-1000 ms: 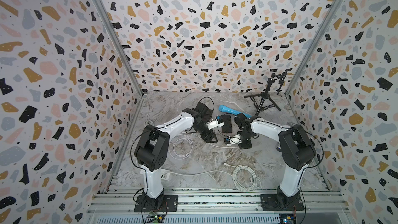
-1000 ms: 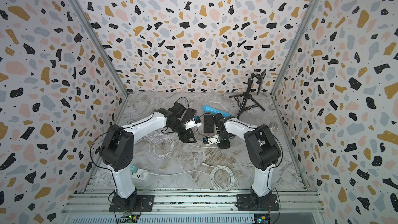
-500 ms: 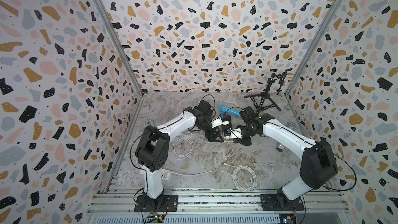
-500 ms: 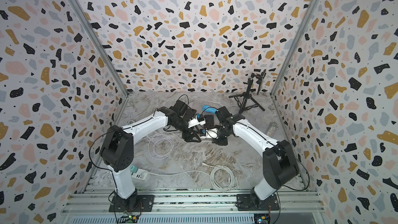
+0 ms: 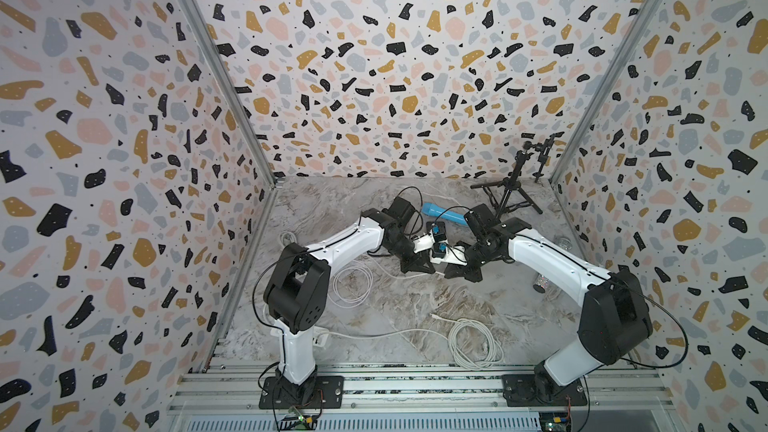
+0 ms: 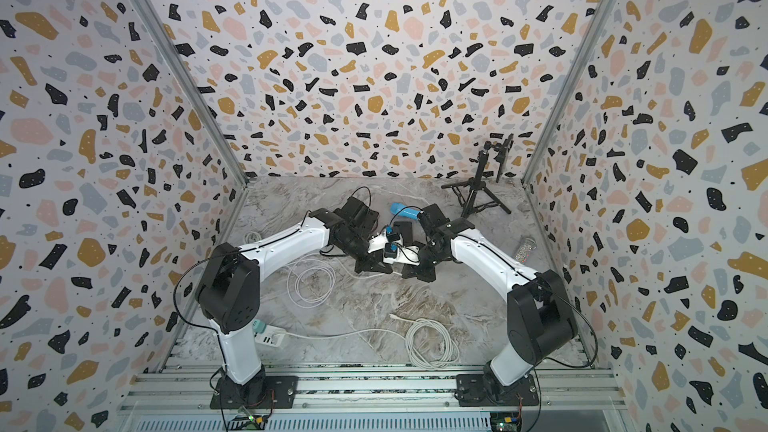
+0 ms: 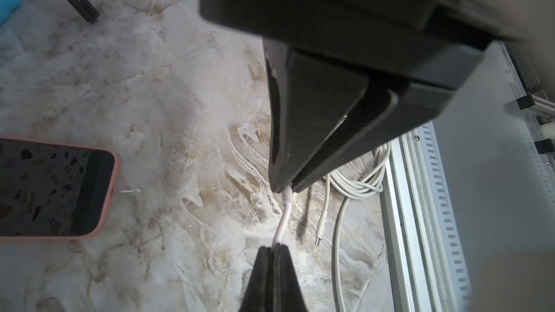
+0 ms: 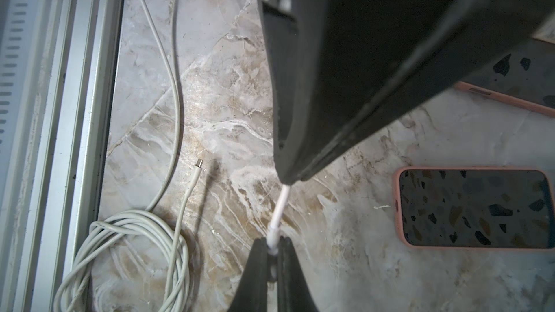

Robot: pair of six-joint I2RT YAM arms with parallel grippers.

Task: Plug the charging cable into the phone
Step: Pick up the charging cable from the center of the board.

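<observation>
The phone [image 7: 51, 190], dark-screened in a pink case, lies flat on the marble floor [image 8: 474, 208]; in a top view it shows partly behind the grippers [image 6: 405, 227]. A short stretch of the white charging cable [image 7: 282, 223] spans both grippers above the floor. My left gripper [image 7: 274, 247] is shut on the thin cord. My right gripper [image 8: 271, 243] is shut on the thicker plug end [image 8: 274, 232]. In both top views the two grippers meet tip to tip, left [image 5: 432, 271] and right [image 5: 446, 274], just in front of the phone. The plug's metal tip is hidden in the jaws.
A second coiled white cable [image 5: 473, 342] lies near the front rail, its free plug [image 8: 198, 164] on the floor. Another white loop [image 5: 353, 284] lies by the left arm. A blue cylinder [image 5: 444, 214], a black tripod [image 5: 511, 193] and a power strip [image 6: 270, 334] are also present.
My left gripper was open and has shut on the cord. The right arm has swung out and forward, carrying the plug end to meet the left gripper in front of the phone.
</observation>
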